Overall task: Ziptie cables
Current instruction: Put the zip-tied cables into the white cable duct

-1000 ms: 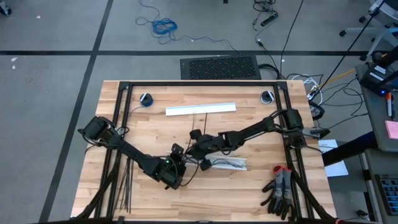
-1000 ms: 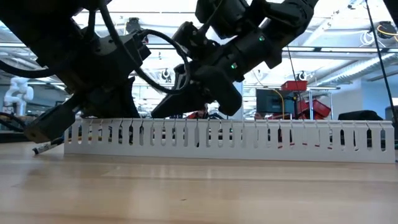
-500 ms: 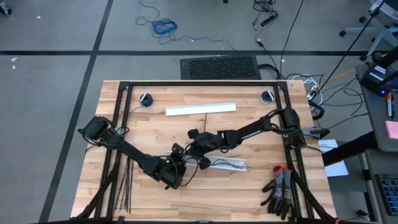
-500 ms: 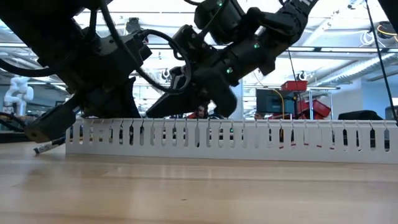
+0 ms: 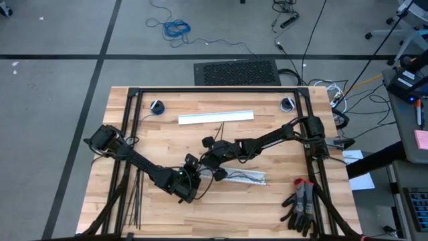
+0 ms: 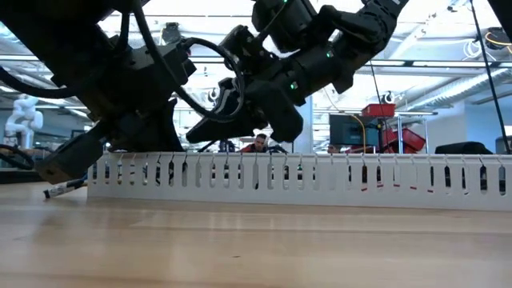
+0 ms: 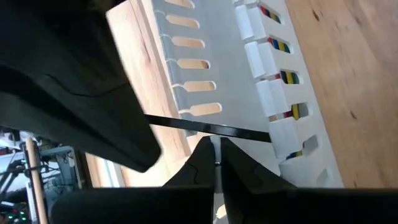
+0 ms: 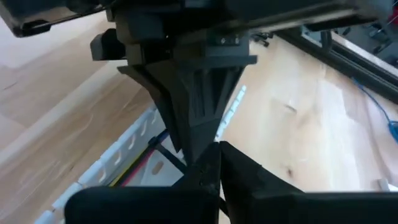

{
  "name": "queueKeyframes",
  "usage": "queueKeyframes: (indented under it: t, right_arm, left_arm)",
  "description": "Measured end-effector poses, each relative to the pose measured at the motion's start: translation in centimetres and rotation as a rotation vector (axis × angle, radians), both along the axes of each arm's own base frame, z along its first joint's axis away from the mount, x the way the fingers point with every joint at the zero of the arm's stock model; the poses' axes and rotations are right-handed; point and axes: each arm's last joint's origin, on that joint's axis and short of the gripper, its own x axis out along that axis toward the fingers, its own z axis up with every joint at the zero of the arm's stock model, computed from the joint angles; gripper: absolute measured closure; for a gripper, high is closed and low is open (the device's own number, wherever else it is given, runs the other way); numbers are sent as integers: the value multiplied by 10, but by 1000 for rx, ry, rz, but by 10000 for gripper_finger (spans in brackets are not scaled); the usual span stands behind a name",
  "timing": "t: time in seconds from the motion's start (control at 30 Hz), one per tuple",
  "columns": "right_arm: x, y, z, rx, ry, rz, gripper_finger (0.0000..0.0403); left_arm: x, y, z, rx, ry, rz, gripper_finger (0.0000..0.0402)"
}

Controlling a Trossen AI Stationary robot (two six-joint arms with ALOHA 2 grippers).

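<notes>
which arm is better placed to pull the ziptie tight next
Probably right: in its wrist view the right gripper has its fingers shut on the ziptie over the white channel. The left gripper is beside it.

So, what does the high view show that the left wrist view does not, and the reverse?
Only the high view: the whole table, the right gripper meeting the left gripper, the gloves, and spare zipties near the table's left edge. Only the left wrist view: the left fingers shut on one black ziptie, over a white slotted channel holding coloured wires. Both show the wooden tabletop.
</notes>
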Motion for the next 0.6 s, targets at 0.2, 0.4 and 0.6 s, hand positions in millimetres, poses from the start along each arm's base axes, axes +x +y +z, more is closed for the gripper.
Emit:
queueKeyframes:
  t: [0.2,0.4,0.6]
  right_arm:
    - [-4,6,-4,-5,58,11,403]
    - [-7,25,-4,-60,59,17,403]
    - [-7,17,-6,-64,79,-6,403]
  left_arm:
    - [0,0,0,-3,-3,2,392]
    - [1,0,0,-6,-7,3,391]
    - [1,0,0,-11,-5,2,391]
